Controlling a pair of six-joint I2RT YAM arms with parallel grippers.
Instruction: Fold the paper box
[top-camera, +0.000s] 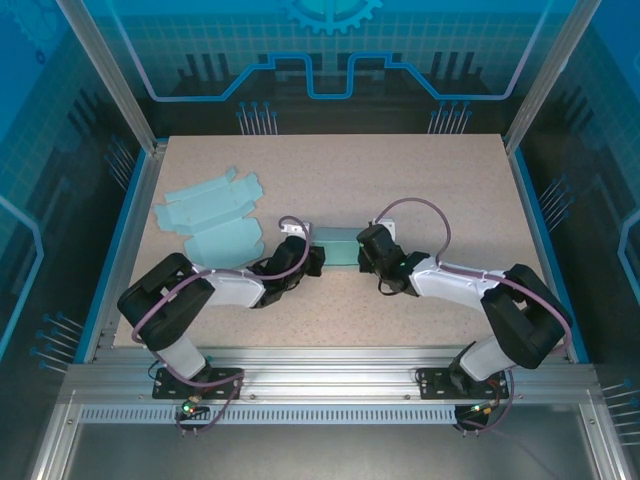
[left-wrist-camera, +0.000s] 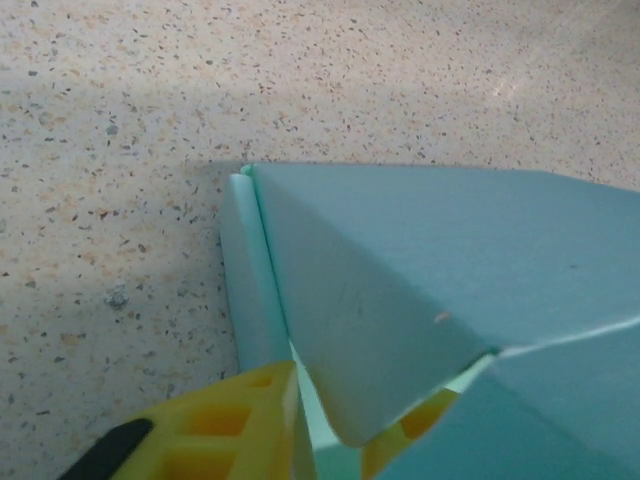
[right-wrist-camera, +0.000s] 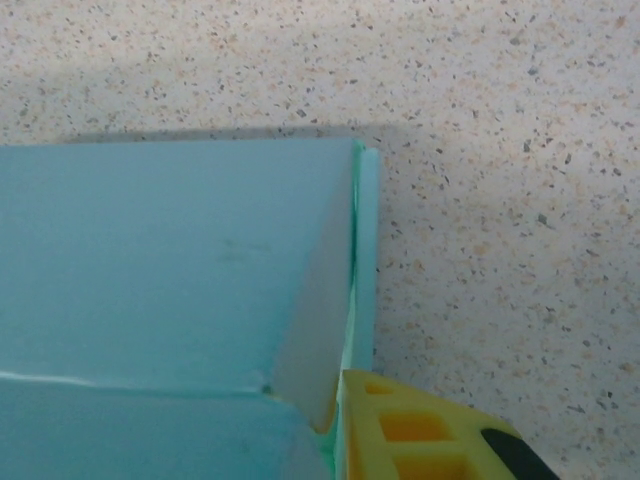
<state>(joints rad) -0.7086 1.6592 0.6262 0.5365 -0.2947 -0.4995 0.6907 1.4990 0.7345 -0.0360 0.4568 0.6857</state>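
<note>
**Both arms meet at the ends of the teal box**

Close under the left wrist camera, the yellow fingers (left-wrist-camera: 215, 430) of the left gripper (left-wrist-camera: 325, 425) stand on either side of one end wall of the paper box (left-wrist-camera: 420, 270). A pale teal panel rises between them. Whether they press on it or merely straddle it cannot be told.

In the right wrist view one yellow finger (right-wrist-camera: 420, 430) of the right gripper (top-camera: 368, 252) lies against the outer face of the opposite end wall. Its partner is hidden behind the card, so that grip cannot be told either.

At each end a slanting panel runs down to the corner beside the upright wall, and the box looks partly raised rather than flat.

Seen from above, the box sits about midway across the speckled table (top-camera: 430, 180), somewhat toward the near edge. The two grippers reach it from left and right, and both arms are bent low over the surface.

Toward the rear left, a flat teal box blank lies unfolded, apart from the box and beside the left arm's elbow.
</note>
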